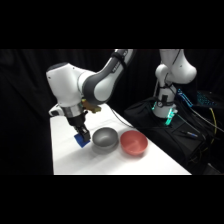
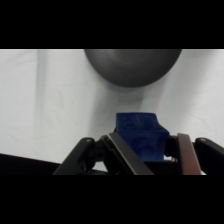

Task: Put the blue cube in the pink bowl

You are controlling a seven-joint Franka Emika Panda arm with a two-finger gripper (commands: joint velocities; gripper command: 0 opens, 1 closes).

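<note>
Blue and solid, the blue cube (image 2: 140, 136) sits between the two fingers (image 2: 186, 152) of the gripper (image 1: 81, 136), which are closed on its opposite sides; in the wrist view the cube's top and front faces stand out above the black linkage. In the side view the cube shows just under the gripper, at the table's (image 1: 100, 162) left part, just beside the grey bowl (image 1: 105, 138). It is well above the table.

I judge the cube to be light and stiff, with flat faces and sharp edges, so a hold on two parallel faces near the middle is the safe one. Its surface looks smooth, maybe a little slippery, so a hold near a corner could let it turn.

The grey bowl is round, dark and matte, with a soft shine on its wall. The pink bowl (image 1: 133, 142) stands just beyond it, on the far side from the cube; it is round too, salmon-red and smooth, and it looks empty. The table is white, plain and flat.
</note>
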